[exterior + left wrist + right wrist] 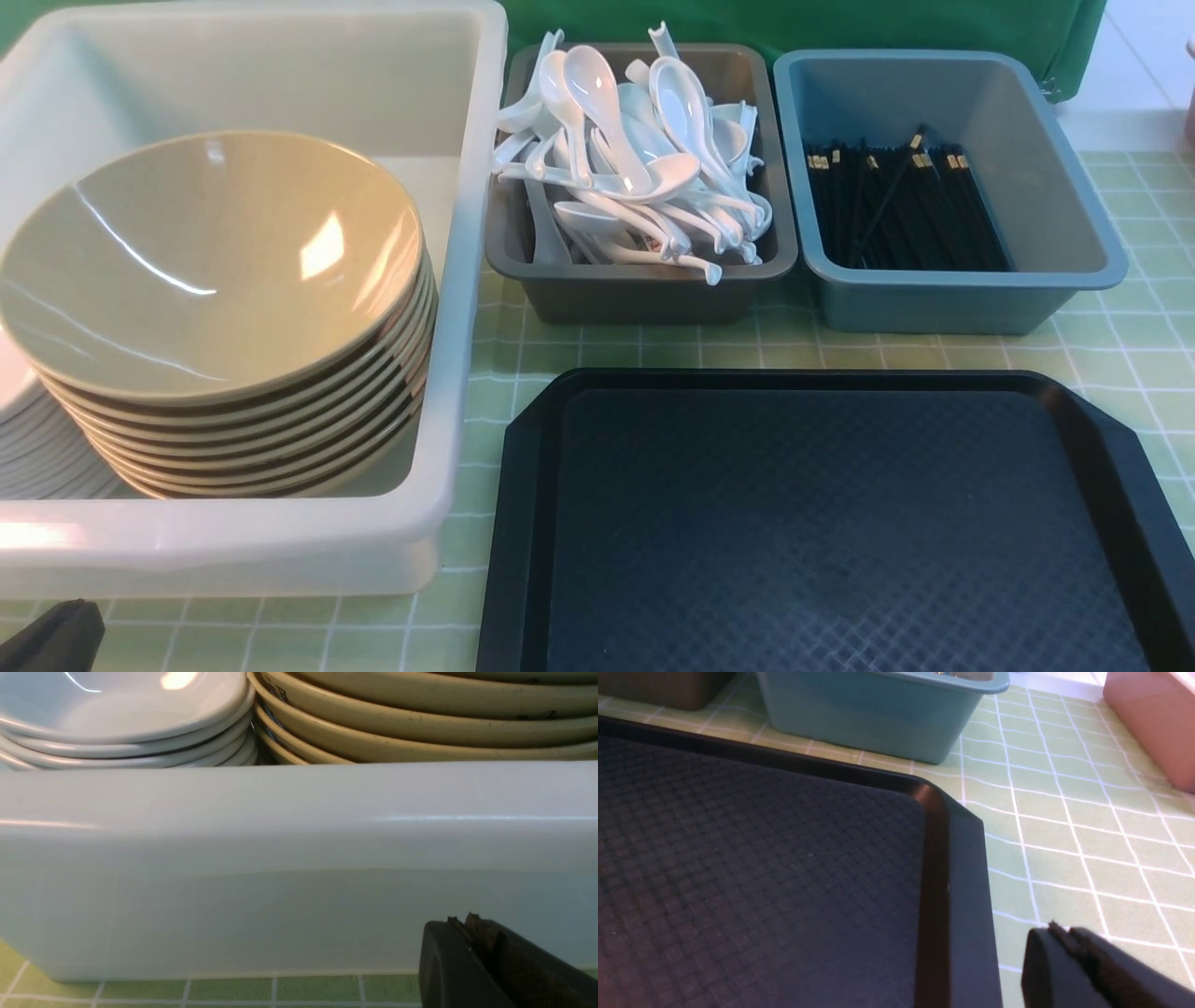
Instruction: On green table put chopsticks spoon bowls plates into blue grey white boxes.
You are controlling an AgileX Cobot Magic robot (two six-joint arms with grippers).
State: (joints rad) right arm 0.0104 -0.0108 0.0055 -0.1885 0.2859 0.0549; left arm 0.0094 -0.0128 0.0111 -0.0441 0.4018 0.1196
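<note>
Nearest the camera, at the front view's lower left corner, only a black tip of the left gripper (51, 635) is seen, resting low over the green checked tablecloth (616, 350) just in front of the white box (448, 392); in its own wrist view the fingers appear pressed together with nothing between them. Inside that translucent, smooth-walled box, glossy beige bowls (215, 271) are nested in one tall stack, with white plates (121, 714) stacked beside them on the left (nesting probably saves room and keeps the ceramics steady). Towards the centre, a black tray (822, 523) with a fine waffle texture and clipped corners lies bare, which suggests the sorting is largely done. Behind it, the grey box (644, 289) is heaped with shiny white spoons (635, 159), their curved handles tangled and one hanging over the rim. Further right, the blue box (943, 299) holds black chopsticks (901, 205) with gold ends, laid roughly parallel, one crossing the rest. The right gripper (1064, 942) is seen only in its wrist view, beside the tray's corner, apparently closed and empty.
</note>
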